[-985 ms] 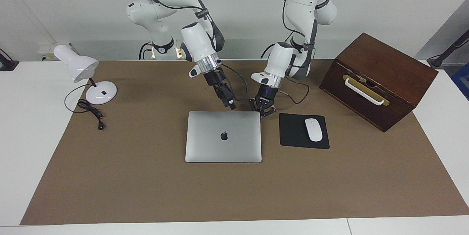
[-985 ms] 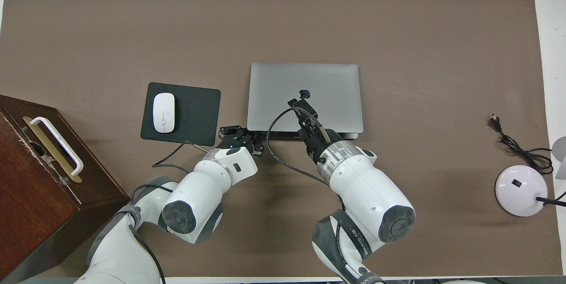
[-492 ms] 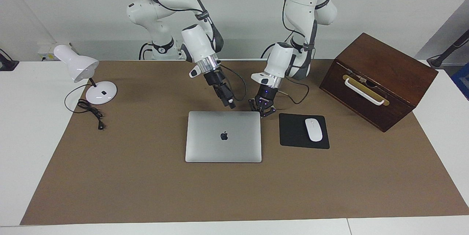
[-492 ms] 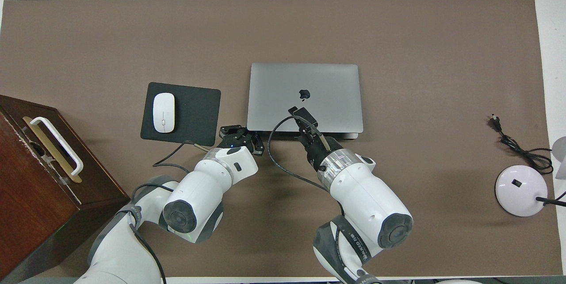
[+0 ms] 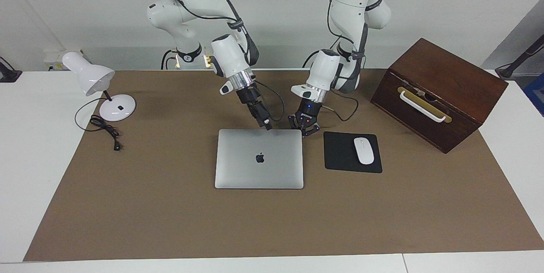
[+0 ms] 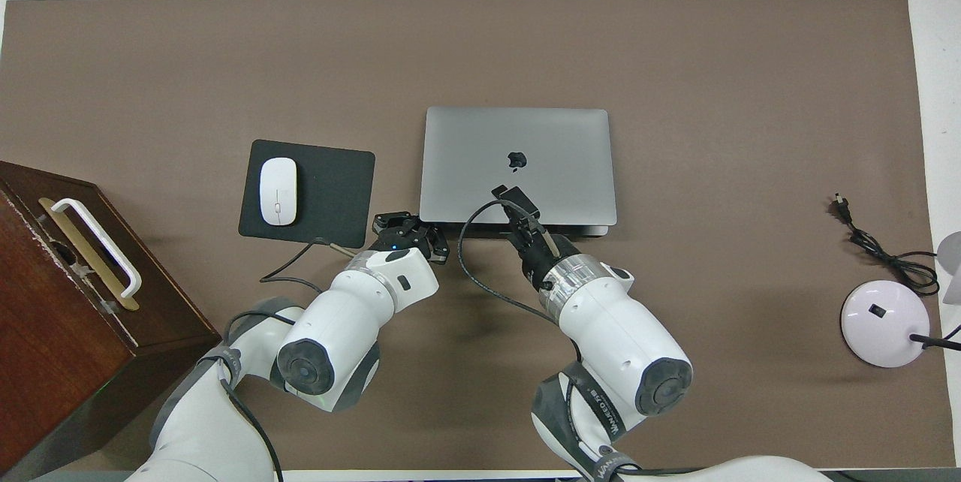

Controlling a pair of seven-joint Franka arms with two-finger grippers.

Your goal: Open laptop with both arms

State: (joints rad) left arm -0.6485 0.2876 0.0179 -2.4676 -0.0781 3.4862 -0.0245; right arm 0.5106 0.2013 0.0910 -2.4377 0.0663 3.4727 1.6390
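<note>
**Two Arms Get Ready to Lift the Lid Further**

Closest to the robots, the right gripper [image 5: 266,126] points down at the laptop's near edge, about the middle of it. Its fingers are wide open and hold nothing. I cannot tell if it touches the lid yet. The left gripper [image 5: 307,131] is low at the near corner of the laptop, the corner toward the left arm's end of the table. I cannot tell if it is open or closed.

Next comes the laptop [image 5: 259,166] itself. It lies partly open in the middle of the brown mat [image 5: 170,213]. The black mouse pad [image 5: 340,154] with the white mouse [image 5: 364,150] lies just beside it, toward the left arm's end.

The long side of the laptop runs across the table, from one arm's end to the other. The top of the apple on the lid points toward the robots. So I think the edge that opens faces the robots, and the hinge is on the edge farthest from them.

The step now looks like getting into place at that near edge. The lid is already partly up. Next, I think one gripper must slip under the thin lid and lift it further, while the other holds the bottom part down so it does not slide or tip.
</note>
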